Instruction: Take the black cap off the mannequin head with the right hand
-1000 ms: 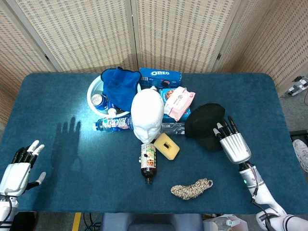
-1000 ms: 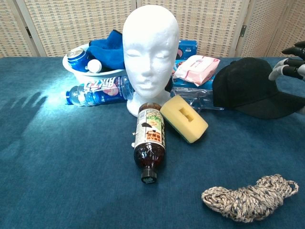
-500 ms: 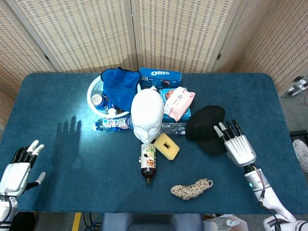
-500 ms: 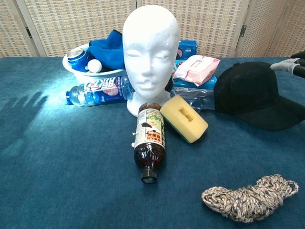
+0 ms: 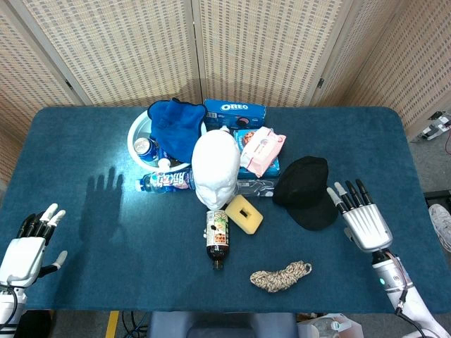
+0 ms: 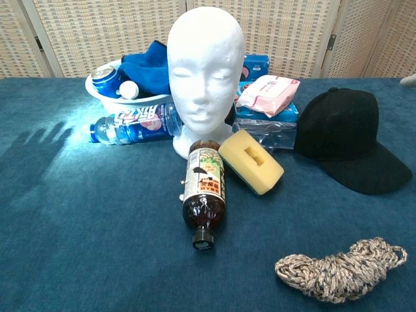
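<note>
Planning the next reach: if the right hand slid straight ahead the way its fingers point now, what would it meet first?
Probably nothing. The right hand lies open beside the black cap, fingers pointing up-table along the cap's outer edge, with only bare table ahead. It could brush the cap's brim; depth is unclear.

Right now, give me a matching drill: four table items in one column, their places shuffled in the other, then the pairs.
1. black fabric cap
2. white foam mannequin head
3. yellow sponge block
4. speckled rope bundle

A. nearest the front table edge
B. bare, upright mid-table
C. flat on the cloth beside the right hand
D. beside the lying brown bottle

Pairs: 1-C, 2-B, 3-D, 4-A
</note>
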Tool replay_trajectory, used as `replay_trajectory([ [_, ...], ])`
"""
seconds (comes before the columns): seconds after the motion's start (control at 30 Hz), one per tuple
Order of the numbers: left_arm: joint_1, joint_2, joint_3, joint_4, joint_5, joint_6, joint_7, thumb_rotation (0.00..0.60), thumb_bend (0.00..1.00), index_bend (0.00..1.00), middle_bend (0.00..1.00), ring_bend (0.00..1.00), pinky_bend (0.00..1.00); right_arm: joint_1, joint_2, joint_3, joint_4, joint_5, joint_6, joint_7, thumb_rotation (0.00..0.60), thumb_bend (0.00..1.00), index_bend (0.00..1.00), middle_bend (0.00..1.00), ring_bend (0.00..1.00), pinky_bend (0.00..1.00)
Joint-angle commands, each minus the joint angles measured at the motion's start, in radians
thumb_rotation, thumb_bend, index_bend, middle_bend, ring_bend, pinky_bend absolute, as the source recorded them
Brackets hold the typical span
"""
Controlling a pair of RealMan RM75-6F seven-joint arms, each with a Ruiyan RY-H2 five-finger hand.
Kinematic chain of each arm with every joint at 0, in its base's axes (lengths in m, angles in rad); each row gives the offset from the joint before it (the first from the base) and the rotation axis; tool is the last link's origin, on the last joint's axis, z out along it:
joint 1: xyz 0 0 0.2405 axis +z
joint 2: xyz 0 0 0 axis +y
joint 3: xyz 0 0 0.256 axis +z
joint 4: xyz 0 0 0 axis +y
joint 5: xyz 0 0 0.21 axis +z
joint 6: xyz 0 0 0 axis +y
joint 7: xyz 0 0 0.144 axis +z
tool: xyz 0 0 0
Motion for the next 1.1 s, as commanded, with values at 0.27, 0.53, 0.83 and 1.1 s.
replay_trajectory([
  [0.27,0.001,0.007,-0.001,-0.010,-0.009,-0.001,0.009,0.600,0.29,0.00,0.00,0.00,0.00,-0.081,0.143,-0.023,-0.149,-0.008,0.046,0.043,0.600,0.00,0.17,0.25,0.16,0.19],
  [0.53,0.002,0.010,-0.004,-0.015,-0.008,0.005,0.010,0.600,0.29,0.00,0.00,0.00,0.00,-0.148,0.228,-0.051,-0.241,-0.042,0.104,0.066,0.600,0.00,0.19,0.26,0.17,0.20],
  [0.83,-0.001,0.000,-0.007,-0.014,-0.005,0.006,0.012,0.600,0.29,0.00,0.00,0.00,0.00,-0.236,0.221,-0.058,-0.233,-0.078,0.205,0.064,0.600,0.00,0.19,0.26,0.17,0.20],
  [1.1,0.000,-0.020,-0.011,0.001,-0.001,0.016,0.008,0.600,0.29,0.00,0.00,0.00,0.00,-0.279,0.191,-0.050,-0.203,-0.086,0.236,0.064,0.600,0.00,0.19,0.26,0.17,0.20],
])
